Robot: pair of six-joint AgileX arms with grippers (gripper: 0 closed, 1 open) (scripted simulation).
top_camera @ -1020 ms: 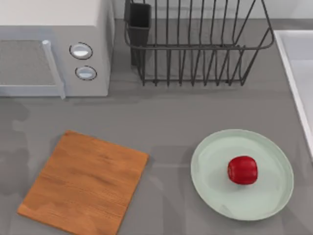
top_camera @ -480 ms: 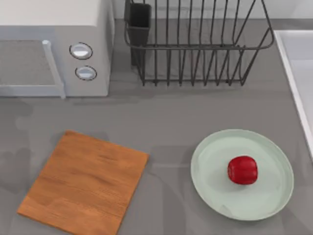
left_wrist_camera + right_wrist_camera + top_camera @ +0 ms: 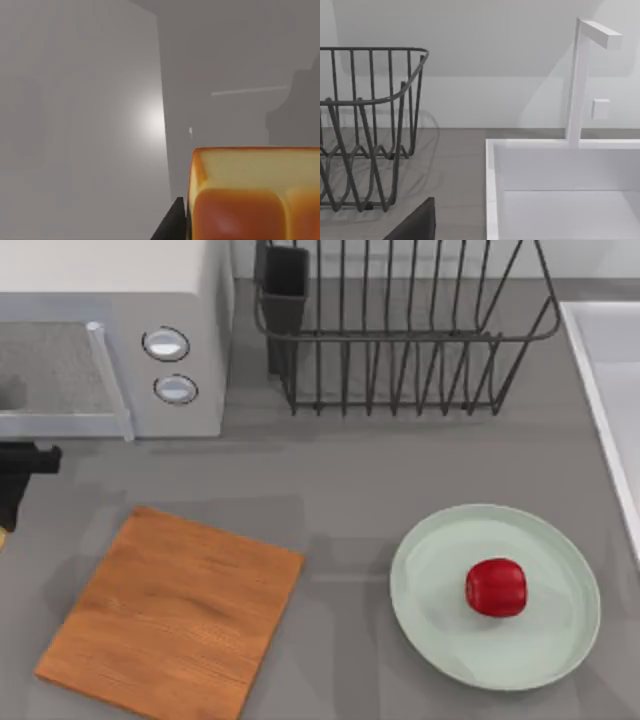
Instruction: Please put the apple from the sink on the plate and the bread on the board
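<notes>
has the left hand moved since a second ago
Yes. The left hand has come into the top view at the left edge, just below the microwave and above the board. It carries the bread.

No readable text, label, brand, number or sign is showing anywhere in these views. The two round knobs on the microwave are showing plain faces with no markings, and the small square plate beside the faucet is showing blank.
</notes>
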